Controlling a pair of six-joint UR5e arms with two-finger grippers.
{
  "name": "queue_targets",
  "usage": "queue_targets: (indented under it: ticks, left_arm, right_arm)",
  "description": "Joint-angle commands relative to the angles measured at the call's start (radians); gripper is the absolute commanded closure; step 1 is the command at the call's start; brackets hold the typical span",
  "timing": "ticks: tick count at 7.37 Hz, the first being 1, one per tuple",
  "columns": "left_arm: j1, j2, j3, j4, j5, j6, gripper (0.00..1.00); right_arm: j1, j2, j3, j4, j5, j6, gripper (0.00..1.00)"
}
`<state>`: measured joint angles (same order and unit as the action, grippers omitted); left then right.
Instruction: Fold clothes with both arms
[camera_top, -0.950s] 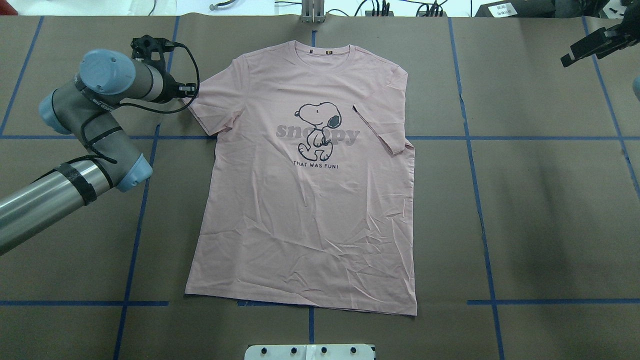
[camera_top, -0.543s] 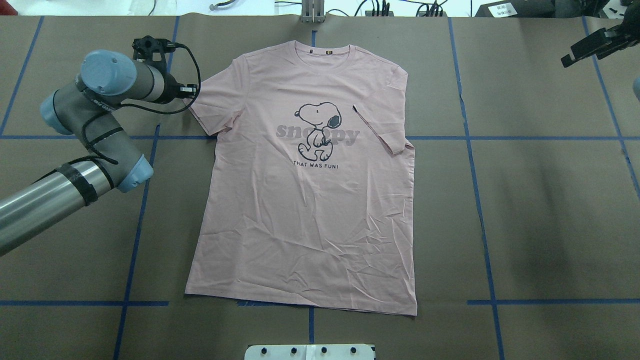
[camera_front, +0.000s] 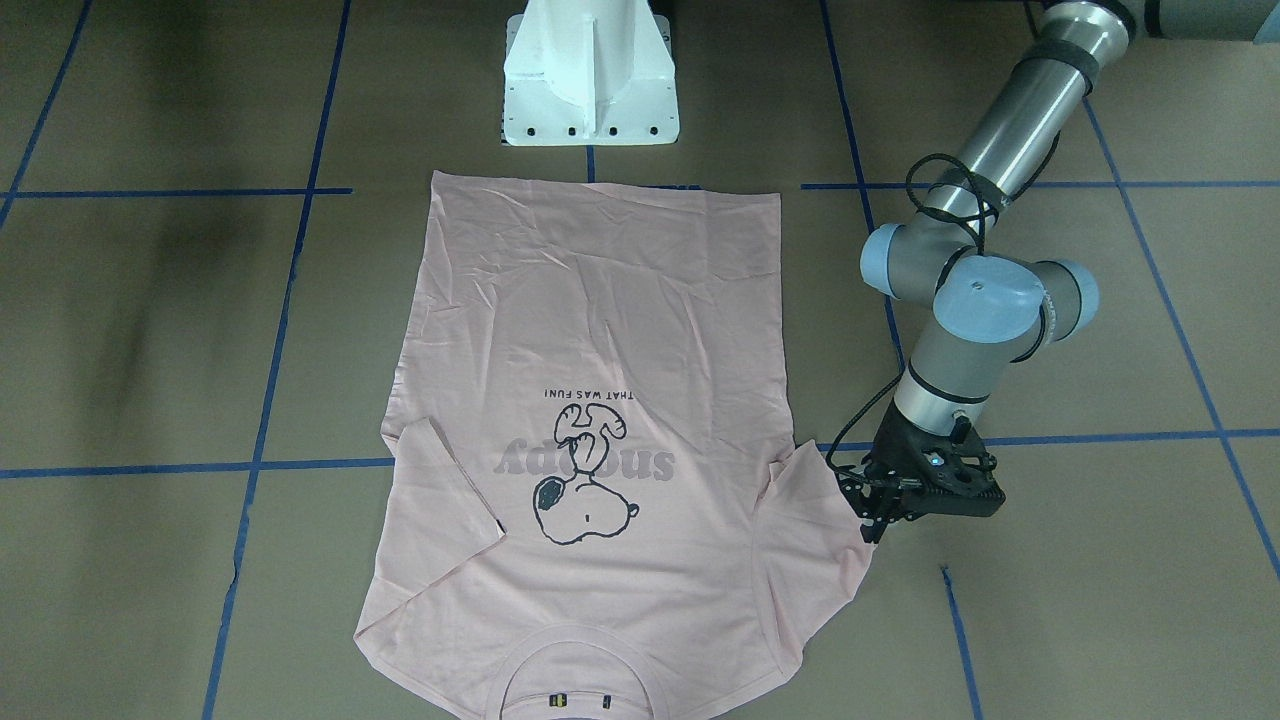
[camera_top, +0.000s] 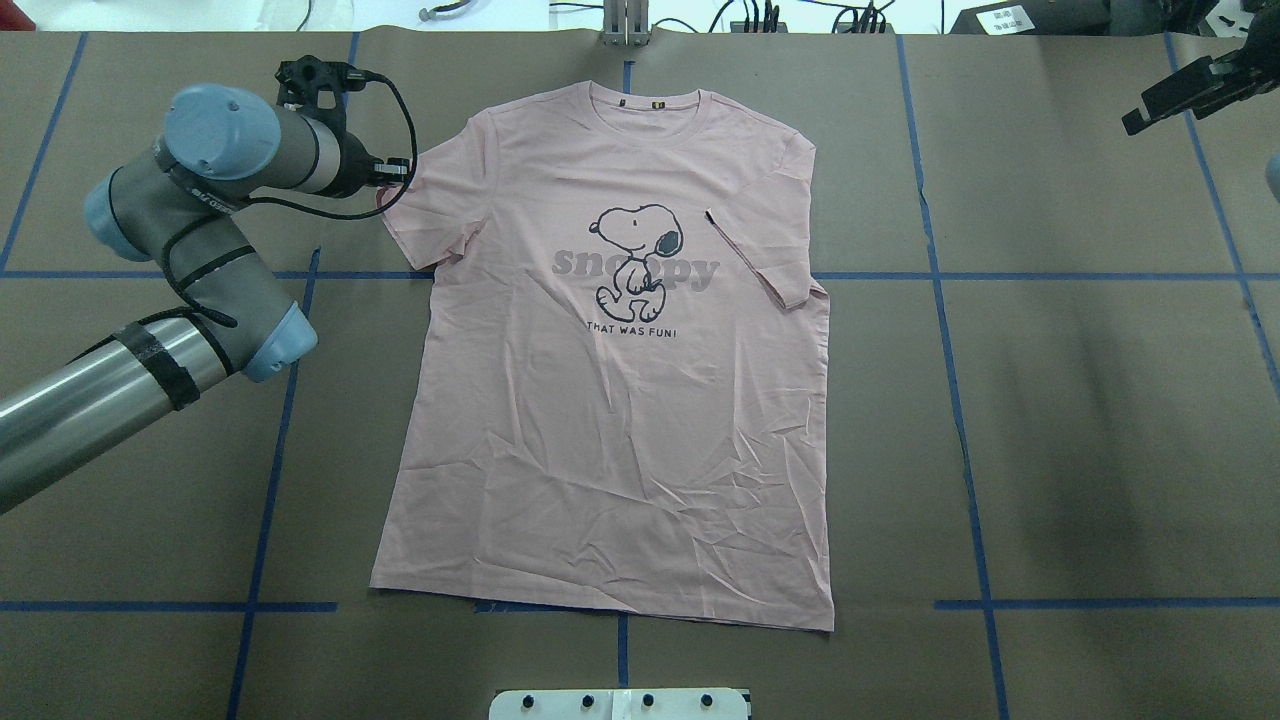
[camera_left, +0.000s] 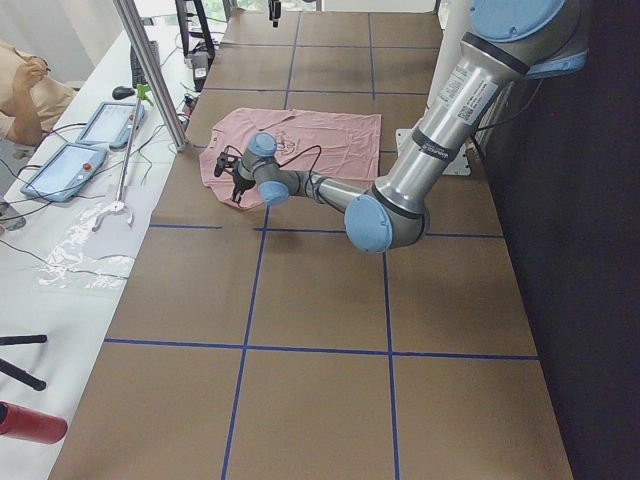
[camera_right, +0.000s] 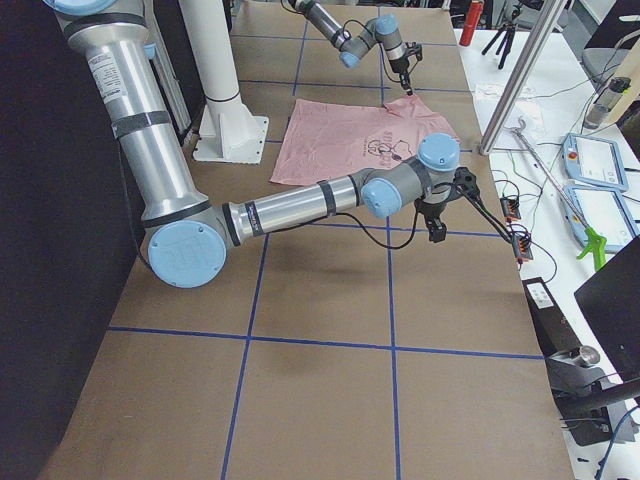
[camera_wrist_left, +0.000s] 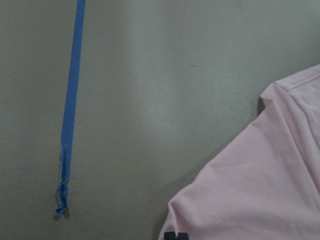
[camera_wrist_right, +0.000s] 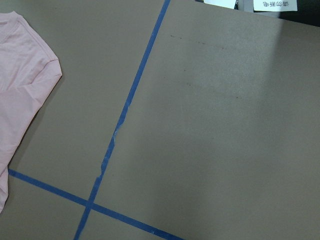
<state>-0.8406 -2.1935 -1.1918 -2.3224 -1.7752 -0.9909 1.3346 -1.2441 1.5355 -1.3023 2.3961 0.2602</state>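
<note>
The pale pink T-shirt (camera_top: 610, 400) lies flat and front up on the brown table, collar at the far edge. The sleeve on the robot's right (camera_top: 765, 255) is folded in over the body. My left gripper (camera_top: 395, 178) is at the outer edge of the other sleeve (camera_front: 820, 530), low over the table and shut on its hem. In the left wrist view that sleeve (camera_wrist_left: 260, 195) fills the lower right. My right gripper (camera_top: 1135, 118) hangs far off at the table's far right corner, away from the shirt. It is open.
Blue tape lines (camera_top: 270, 480) cross the brown table cover. The white pedestal base (camera_front: 590, 90) stands at the robot's edge by the shirt's hem. A side bench with tablets (camera_left: 60, 170), cables and a metal post (camera_left: 150, 80) runs along the far side, where a person (camera_left: 25, 90) sits.
My left gripper has moved toward the table's far edge and inward toward the shirt. The sleeve's outer corner has shifted inward with it. The right gripper has hardly moved.
</note>
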Motion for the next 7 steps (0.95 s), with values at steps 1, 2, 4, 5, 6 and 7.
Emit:
queue_targets:
  ticks: [1, 2, 4, 5, 6, 7]
  left_arm:
    - [0.008, -0.075, -0.112, 0.276, 0.005, -0.082, 1.0]
    - [0.058, -0.151, -0.091, 0.358, 0.013, -0.138, 1.0]
    - [0.122, -0.314, 0.06, 0.423, 0.071, -0.245, 1.0]
    - [0.132, -0.356, 0.113, 0.423, 0.071, -0.256, 1.0]
    - [0.133, -0.367, 0.129, 0.429, 0.069, -0.227, 0.17]
    - [0.132, -0.359, 0.117, 0.44, 0.066, -0.144, 0.0]
  right_arm:
    - [0.0, 0.0, 0.0, 0.0, 0.0, 0.001, 0.0]
    - [0.0, 0.002, 0.0, 0.0, 0.0, 0.002, 0.0]
    - [-0.002, -0.001, -0.002, 0.001, -0.006, 0.004, 0.0]
    - [-0.002, -0.002, 0.0, 0.002, -0.015, 0.004, 0.0]
    - [-0.002, -0.002, 0.003, 0.003, -0.014, 0.001, 0.0]
    - [-0.005, 0.0, 0.017, 0.002, -0.011, 0.011, 0.0]
